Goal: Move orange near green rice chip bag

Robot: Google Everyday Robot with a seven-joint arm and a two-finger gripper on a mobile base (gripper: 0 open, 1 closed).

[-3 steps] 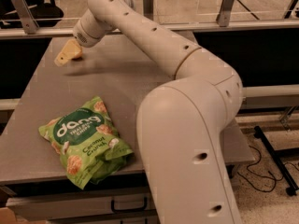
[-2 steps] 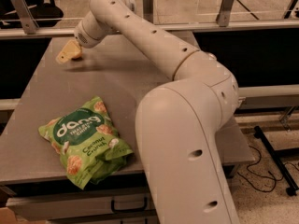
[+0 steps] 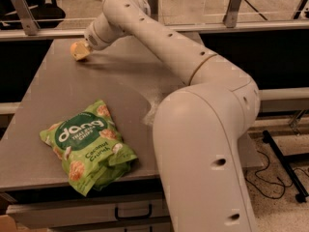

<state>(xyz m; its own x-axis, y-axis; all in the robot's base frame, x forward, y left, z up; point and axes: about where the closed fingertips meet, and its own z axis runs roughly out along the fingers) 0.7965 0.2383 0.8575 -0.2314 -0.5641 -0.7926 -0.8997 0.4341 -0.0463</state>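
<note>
The gripper sits at the table's far left corner, and open tabletop runs from it down to the green chip bag at the near edge, while the robot's arm blocks the far side and the right.

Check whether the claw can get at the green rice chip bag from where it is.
Probably yes. The claw is at the far corner of the table, the green rice chip bag lies near the front edge, and only bare surface shows between them.
</note>
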